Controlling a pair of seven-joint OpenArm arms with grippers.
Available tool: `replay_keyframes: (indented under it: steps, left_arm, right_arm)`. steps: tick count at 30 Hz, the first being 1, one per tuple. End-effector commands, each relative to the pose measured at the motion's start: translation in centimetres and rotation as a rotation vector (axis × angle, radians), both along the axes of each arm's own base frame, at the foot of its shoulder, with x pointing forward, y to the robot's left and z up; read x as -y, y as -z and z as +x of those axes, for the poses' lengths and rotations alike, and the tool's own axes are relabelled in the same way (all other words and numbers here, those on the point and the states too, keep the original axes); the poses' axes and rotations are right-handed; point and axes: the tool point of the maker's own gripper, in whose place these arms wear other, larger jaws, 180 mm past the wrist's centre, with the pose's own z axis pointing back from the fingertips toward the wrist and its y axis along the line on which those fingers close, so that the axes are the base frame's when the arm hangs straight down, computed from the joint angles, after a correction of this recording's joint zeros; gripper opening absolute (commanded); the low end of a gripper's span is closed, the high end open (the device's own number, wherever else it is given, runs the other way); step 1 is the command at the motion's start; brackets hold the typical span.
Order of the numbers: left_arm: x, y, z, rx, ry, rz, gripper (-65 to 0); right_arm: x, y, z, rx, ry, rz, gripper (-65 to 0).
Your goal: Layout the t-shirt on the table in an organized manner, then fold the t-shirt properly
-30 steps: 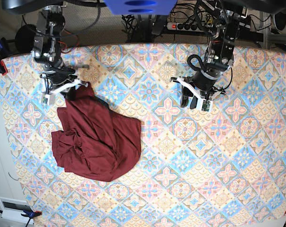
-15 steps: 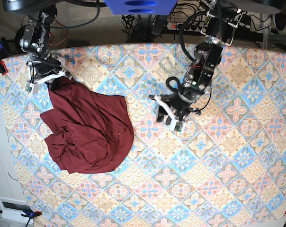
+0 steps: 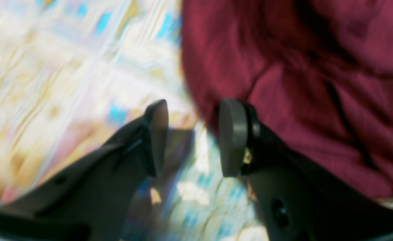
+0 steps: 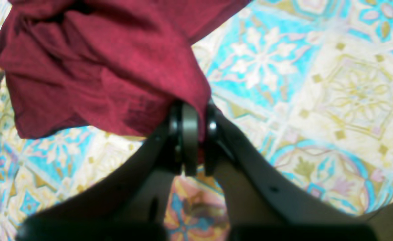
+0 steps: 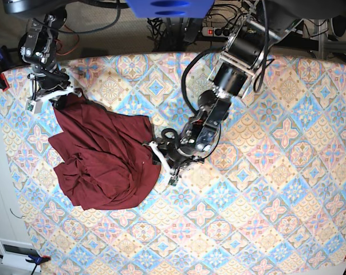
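The dark maroon t-shirt point(image 5: 104, 160) lies crumpled on the left half of the patterned table point(image 5: 264, 200). My right gripper point(image 5: 61, 96) is shut on the shirt's far corner; in the right wrist view the gripper point(image 4: 196, 144) pinches a fold of the shirt point(image 4: 99, 67) between its pads. My left gripper point(image 5: 161, 154) reaches to the shirt's right edge. In the blurred left wrist view the left gripper point(image 3: 193, 140) is open and low over the table cloth point(image 3: 66, 67), with one finger point(image 3: 231, 137) against the shirt's edge point(image 3: 300, 83) and nothing held.
The left arm point(image 5: 219, 97) stretches diagonally across the table's middle. A power strip point(image 5: 219, 31) and cables lie behind the far edge. A red clamp point(image 5: 0, 69) sits at the left edge, and a white box point(image 5: 15, 252) is below the near left corner.
The left arm has swung from the table's middle over to the shirt's right edge. The right gripper, which dragged the shirt's corner toward the far left, has barely moved in the last half second.
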Motion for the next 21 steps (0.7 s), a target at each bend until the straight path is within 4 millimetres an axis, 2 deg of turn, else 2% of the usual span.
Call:
replay_keyframes:
  steps: [1, 3, 6, 7, 10, 12, 14, 18, 21]
  left_arm:
    - [1.3, -1.4, 1.4, 0.022, 0.007, -0.019, -39.4]
    - [2.3, -0.5, 1.4, -0.023, 0.015, -0.009, -39.8]
    - [2.2, 0.5, 1.3, -0.056, 0.015, 0.011, -42.3]
    - [2.2, 0.6, 1.2, -0.059, 0.016, 0.011, -45.3]
    - [2.6, 1.5, -0.1, -0.080, 0.046, 0.001, -65.0]
    - [3.1, 1.5, -0.9, -0.088, 0.066, -0.012, -65.0]
    - [1.5, 1.7, -2.1, -0.098, 0.072, 0.003, -65.0]
    - [-1.3, -0.4, -5.0, -0.025, 0.083, -0.005, -65.0]
    - [-4.2, 0.8, -8.0, -0.038, 0.081, 0.029, -65.0]
  right_arm:
    - [0.4, -1.2, 0.7, 0.044, -0.003, -0.019, -64.6]
    - [0.4, -1.2, 0.7, 0.044, -0.003, -0.019, -64.5]
    - [0.4, -1.2, 0.7, 0.044, -0.003, -0.019, -64.4]
    - [0.4, -1.2, 0.7, 0.044, -0.003, -0.019, -64.4]
    - [0.4, -1.2, 0.8, 0.046, -0.002, -0.019, -64.4]
    - [0.5, -1.1, 0.8, 0.043, 0.000, -0.019, -64.4]
    - [1.4, -1.0, 0.5, 0.037, 0.023, -0.025, -64.4]
    - [3.5, -0.9, -0.1, 0.030, 0.081, -0.042, -64.3]
    - [4.5, -0.3, -0.7, 0.011, 0.111, -0.042, -64.3]
